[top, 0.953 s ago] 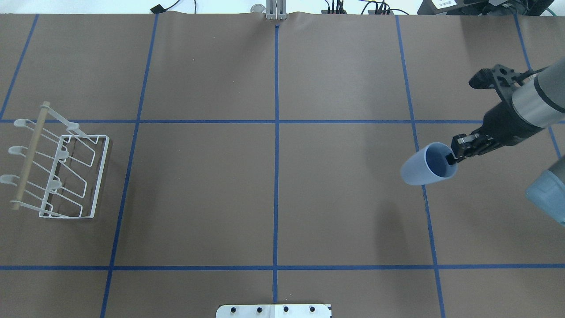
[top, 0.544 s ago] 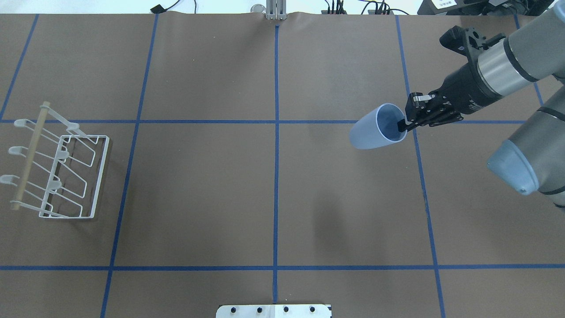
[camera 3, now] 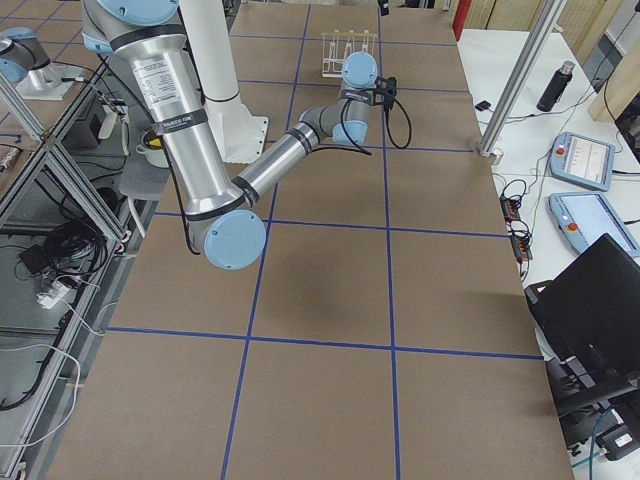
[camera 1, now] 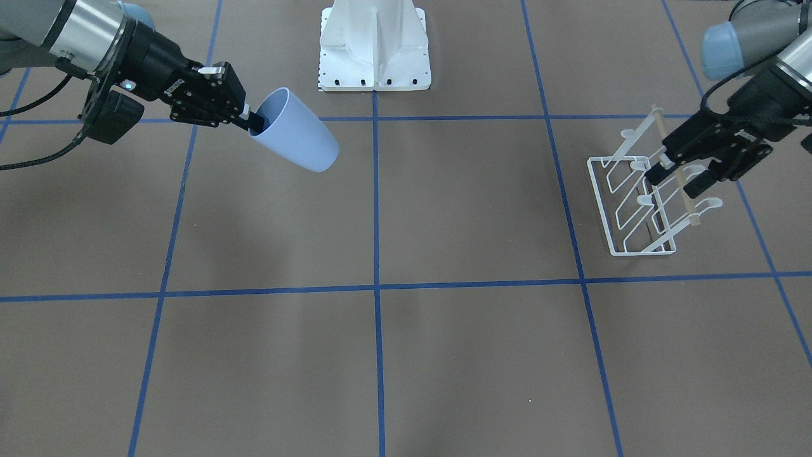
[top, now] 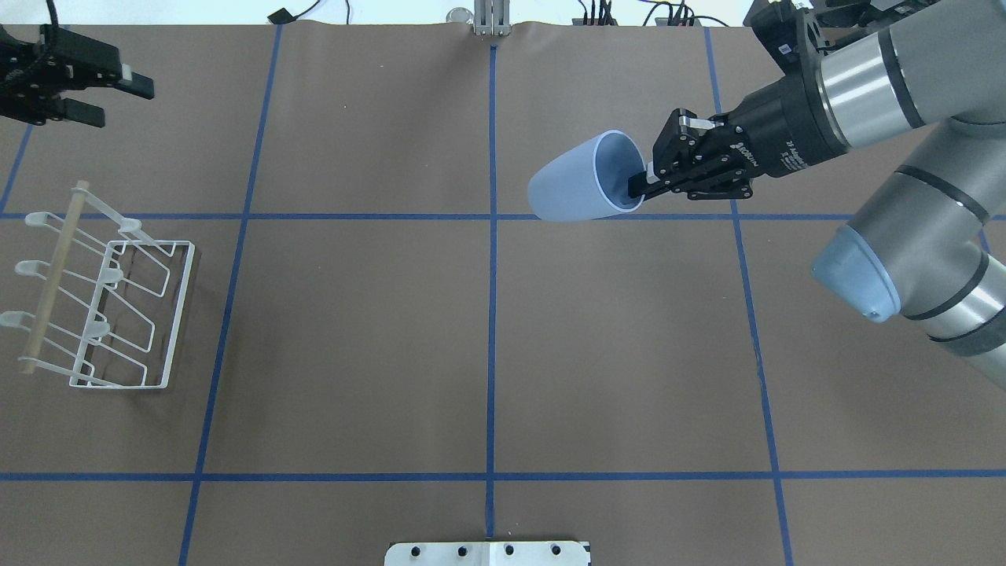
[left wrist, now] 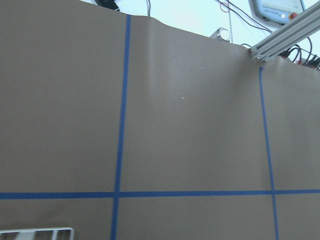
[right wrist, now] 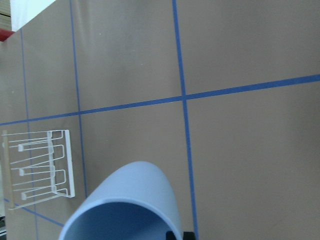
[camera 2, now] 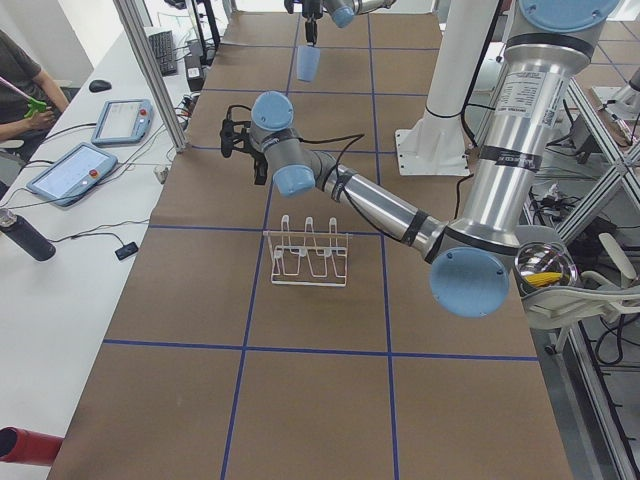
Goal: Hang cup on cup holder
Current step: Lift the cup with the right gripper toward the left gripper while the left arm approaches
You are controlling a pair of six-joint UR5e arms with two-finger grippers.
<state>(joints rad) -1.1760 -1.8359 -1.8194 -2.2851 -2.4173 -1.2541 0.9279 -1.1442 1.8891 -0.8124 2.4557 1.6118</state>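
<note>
My right gripper (top: pixel 638 185) is shut on the rim of the pale blue cup (top: pixel 578 182), one finger inside and one outside. It holds the cup tilted in the air over the far middle-right of the table, mouth toward the wrist. The cup also shows in the front view (camera 1: pixel 298 138) and the right wrist view (right wrist: pixel 131 197). The white wire cup holder (top: pixel 179 314) with its wooden rod (top: pixel 51 283) stands at the table's left, with nothing hanging on it. My left gripper (top: pixel 116 101) is open and empty, raised near the far left, beyond the holder.
The robot's white base plate (top: pixel 487 553) sits at the near middle edge. Blue tape lines cross the brown table cover. In the left side view, tablets (camera 2: pixel 72 172) and a seated person (camera 2: pixel 18 80) are at a side table beyond the far edge.
My right arm has carried the cup leftward and toward the far side of the table. My left gripper has come into the overhead view at the top left.
</note>
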